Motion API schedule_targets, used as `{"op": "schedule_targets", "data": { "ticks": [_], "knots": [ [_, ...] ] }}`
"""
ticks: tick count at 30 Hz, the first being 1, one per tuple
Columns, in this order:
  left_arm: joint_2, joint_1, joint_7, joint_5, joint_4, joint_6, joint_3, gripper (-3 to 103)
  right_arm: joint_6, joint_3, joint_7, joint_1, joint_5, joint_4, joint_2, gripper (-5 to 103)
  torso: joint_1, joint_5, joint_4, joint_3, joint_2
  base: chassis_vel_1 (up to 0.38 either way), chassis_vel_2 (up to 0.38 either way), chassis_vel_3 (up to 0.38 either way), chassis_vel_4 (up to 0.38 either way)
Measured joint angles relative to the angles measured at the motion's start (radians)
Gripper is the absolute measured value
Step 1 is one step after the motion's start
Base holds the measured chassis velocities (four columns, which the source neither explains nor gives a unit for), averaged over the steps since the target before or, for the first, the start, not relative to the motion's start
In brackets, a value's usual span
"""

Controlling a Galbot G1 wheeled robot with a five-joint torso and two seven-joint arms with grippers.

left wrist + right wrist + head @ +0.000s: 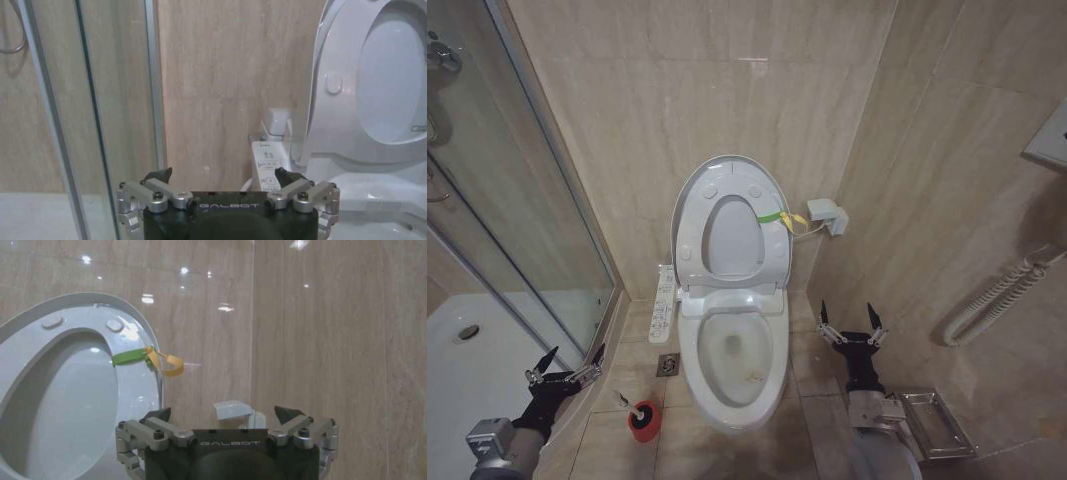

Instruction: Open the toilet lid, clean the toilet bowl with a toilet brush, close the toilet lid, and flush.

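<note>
**Lid up, brush waiting**

The toilet lid stands raised against the wall above the toilet bowl. The toilet brush sits on the floor left of the bowl: light, its thin stiff handle the likely place to pinch. Left gripper and right gripper hang wide, empty.
</note>
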Motion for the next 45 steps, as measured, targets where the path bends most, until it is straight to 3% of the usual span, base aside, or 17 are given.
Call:
{"op": "schedule_targets", "data": {
  "ticks": [45],
  "knots": [
    [0.0,0.0,0.0,0.0,0.0,0.0,0.0,100,0.0,0.0,0.0,0.0,0.0,0.0,0.0,100,0.0,0.0,0.0,0.0,0.0,0.0,0.0,0.0,0.0]
  ]
}}
